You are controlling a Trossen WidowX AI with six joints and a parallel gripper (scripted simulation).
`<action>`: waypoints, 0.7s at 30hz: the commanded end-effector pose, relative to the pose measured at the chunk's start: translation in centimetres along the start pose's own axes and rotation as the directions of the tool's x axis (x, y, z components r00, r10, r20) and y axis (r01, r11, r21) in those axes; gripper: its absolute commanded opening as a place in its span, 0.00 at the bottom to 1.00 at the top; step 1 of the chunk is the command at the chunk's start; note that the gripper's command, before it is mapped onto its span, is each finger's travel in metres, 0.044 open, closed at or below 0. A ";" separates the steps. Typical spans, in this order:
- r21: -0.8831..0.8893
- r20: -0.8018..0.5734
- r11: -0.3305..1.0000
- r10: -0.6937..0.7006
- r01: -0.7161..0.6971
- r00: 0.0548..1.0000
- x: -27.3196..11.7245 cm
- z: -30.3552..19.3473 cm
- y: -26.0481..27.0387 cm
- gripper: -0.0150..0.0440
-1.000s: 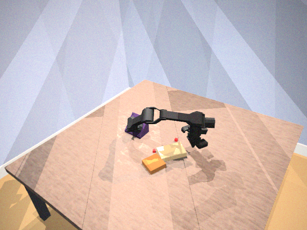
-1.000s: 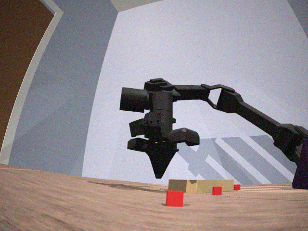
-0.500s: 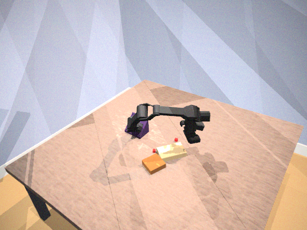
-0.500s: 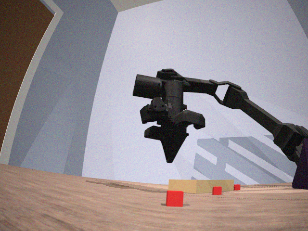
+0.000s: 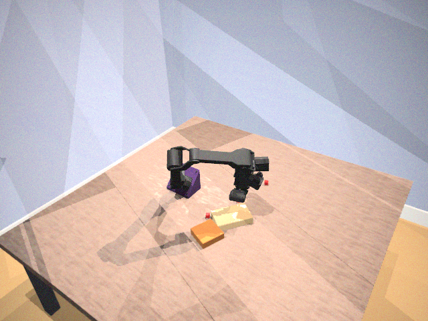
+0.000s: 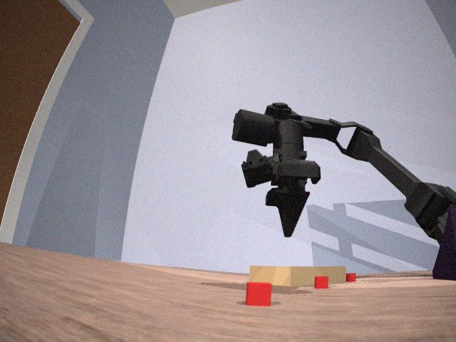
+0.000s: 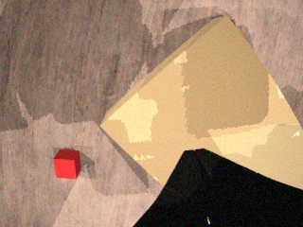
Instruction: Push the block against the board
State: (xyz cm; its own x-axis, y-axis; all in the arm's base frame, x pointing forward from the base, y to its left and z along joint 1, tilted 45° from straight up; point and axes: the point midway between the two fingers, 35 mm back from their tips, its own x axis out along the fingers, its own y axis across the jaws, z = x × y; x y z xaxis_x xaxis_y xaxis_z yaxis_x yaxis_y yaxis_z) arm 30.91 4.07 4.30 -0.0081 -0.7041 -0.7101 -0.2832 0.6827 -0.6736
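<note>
The orange square block (image 5: 206,232) lies flat by the left end of the pale yellow board (image 5: 229,217) (image 6: 313,275) (image 7: 222,85) in the top view. Their facing sides are very close and look slightly angled to each other, with the block set toward the front. I cannot tell whether they touch. The block does not show in the exterior view or the wrist view. My gripper (image 5: 237,200) (image 6: 288,234) (image 7: 193,159) is shut and empty, pointing down above the board with a gap beneath it. Its fingers cover part of the board in the wrist view.
A small red cube (image 5: 207,215) sits beside the board's left end. Another red cube (image 5: 266,182) is farther back to the right. The exterior view shows three red cubes, the nearest red cube (image 6: 258,293) in front. The purple arm base (image 5: 194,182) stands behind at the left.
</note>
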 end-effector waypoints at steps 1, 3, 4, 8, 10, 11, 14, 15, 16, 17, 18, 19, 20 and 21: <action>0.111 -0.003 0.994 0.003 -0.002 1.000 0.1 -1.5 0.0 0.25; 0.179 -0.003 0.984 0.003 -0.002 1.000 0.1 -2.3 -0.1 0.25; 0.213 -0.003 0.977 0.003 -0.002 1.000 0.1 -2.8 -0.2 0.25; 0.346 -0.004 0.938 0.003 -0.001 1.000 0.2 -4.5 -0.3 0.25; 0.410 -0.005 0.912 0.002 0.000 1.000 0.3 -5.4 -0.4 0.25; 0.441 -0.005 0.898 0.002 0.000 1.000 0.4 -5.8 -0.4 0.25; 0.531 -0.006 0.847 0.002 0.001 1.000 0.6 -7.2 -0.5 0.25; 0.560 -0.006 0.828 0.002 0.002 1.000 0.7 -7.6 -0.5 0.25; 0.588 -0.006 0.809 0.002 0.002 1.000 0.8 -8.1 -0.5 0.25; 0.616 -0.006 0.788 0.002 0.003 1.000 0.9 -8.5 -0.5 0.25; 0.643 -0.007 0.766 0.002 0.003 1.000 1.0 -8.9 -0.5 0.25; 0.669 -0.007 0.743 0.002 0.003 1.000 1.1 -9.4 -0.5 0.25; 0.694 -0.007 0.720 0.001 0.004 1.000 1.2 -9.8 -0.6 0.25; 0.718 -0.007 0.696 0.001 0.004 1.000 1.3 -10.3 -0.6 0.25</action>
State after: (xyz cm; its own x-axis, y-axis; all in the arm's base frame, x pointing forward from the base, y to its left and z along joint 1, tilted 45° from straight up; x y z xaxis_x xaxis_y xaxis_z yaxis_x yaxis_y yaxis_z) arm 22.27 1.14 5.94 -0.0126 -0.7059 -0.7082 0.4235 0.6379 -0.6433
